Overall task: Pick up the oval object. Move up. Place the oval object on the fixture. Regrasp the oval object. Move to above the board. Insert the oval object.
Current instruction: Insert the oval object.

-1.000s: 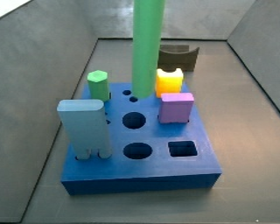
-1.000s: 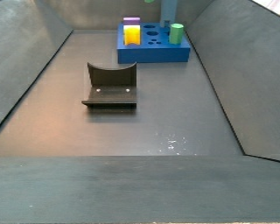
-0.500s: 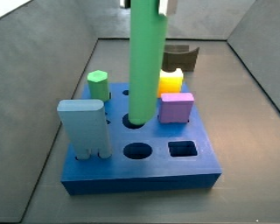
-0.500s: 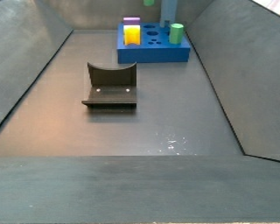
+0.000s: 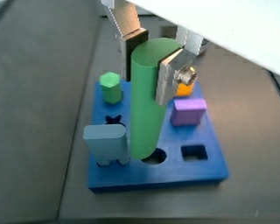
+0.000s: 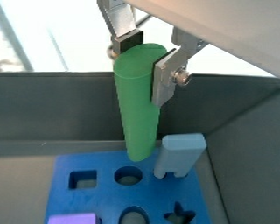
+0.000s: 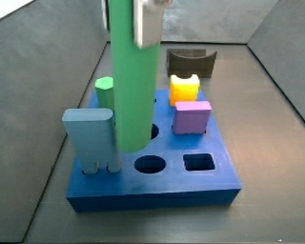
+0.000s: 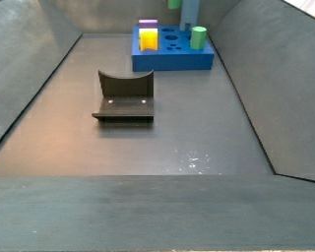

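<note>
Oval object (image 5: 146, 101) stands upright above the board (image 5: 154, 171), its top clamped between the gripper (image 5: 154, 54) fingers.

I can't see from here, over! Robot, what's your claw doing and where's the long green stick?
End effector above the board, shut on the oval object. Rod upright, lower tip still short of a round hole. Light-blue peg stands close beside it.

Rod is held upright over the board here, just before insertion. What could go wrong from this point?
1. The oval object, clamped near its top by the end effector, hangs low beside the light-blue peg; drifting sideways could bump it.
2. Its lower end is still short of a round hole in the board; misaligned, it may catch the rim and jam or tilt in the grip.
</note>
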You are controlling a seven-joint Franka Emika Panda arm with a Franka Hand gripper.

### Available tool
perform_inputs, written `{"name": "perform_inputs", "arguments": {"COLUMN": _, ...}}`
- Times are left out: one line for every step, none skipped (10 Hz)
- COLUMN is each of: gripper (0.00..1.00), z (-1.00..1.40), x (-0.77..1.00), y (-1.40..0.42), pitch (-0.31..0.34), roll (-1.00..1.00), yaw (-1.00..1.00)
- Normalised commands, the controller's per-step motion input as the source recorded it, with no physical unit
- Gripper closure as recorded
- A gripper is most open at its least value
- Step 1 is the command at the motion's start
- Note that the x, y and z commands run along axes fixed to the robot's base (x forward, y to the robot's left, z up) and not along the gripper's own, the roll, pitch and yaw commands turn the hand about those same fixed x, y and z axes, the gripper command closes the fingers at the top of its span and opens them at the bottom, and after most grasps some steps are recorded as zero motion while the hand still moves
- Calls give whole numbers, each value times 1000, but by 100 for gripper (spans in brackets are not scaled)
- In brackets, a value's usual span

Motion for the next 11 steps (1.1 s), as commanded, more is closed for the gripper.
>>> {"name": "perform_inputs", "arguments": {"gripper": 100, "z": -194, "x": 0, "y": 0, "pitch": -9, "roll": 0, "yaw": -1000}}
{"name": "perform_inputs", "arguments": {"gripper": 100, "z": -183, "x": 71, "y": 0, "pitch": 0, "roll": 0, "yaw": -980}}
{"name": "perform_inputs", "arguments": {"gripper": 100, "z": -174, "x": 243, "y": 0, "pitch": 0, "roll": 0, "yaw": -840}}
{"name": "perform_inputs", "arguments": {"gripper": 100, "z": -157, "x": 371, "y": 0, "pitch": 0, "roll": 0, "yaw": -737}}
{"name": "perform_inputs", "arguments": {"gripper": 100, "z": -146, "x": 469, "y": 40, "pitch": -30, "roll": -34, "yaw": -686}}
{"name": "perform_inputs", "arguments": {"gripper": 100, "z": -131, "x": 637, "y": 191, "pitch": -23, "roll": -73, "yaw": -574}}
{"name": "perform_inputs", "arguments": {"gripper": 100, "z": -194, "x": 660, "y": 237, "pitch": 0, "roll": -73, "yaw": -569}}
{"name": "perform_inputs", "arguments": {"gripper": 100, "z": -300, "x": 354, "y": 217, "pitch": 0, "roll": -23, "yaw": -691}}
{"name": "perform_inputs", "arguments": {"gripper": 100, "z": -423, "x": 0, "y": 0, "pitch": 34, "roll": 6, "yaw": -889}}
{"name": "perform_inputs", "arguments": {"gripper": 100, "z": -549, "x": -43, "y": 0, "pitch": 10, "roll": 59, "yaw": -1000}}
{"name": "perform_inputs", "arguments": {"gripper": 100, "z": -283, "x": -309, "y": 0, "pitch": 67, "roll": 84, "yaw": -666}}
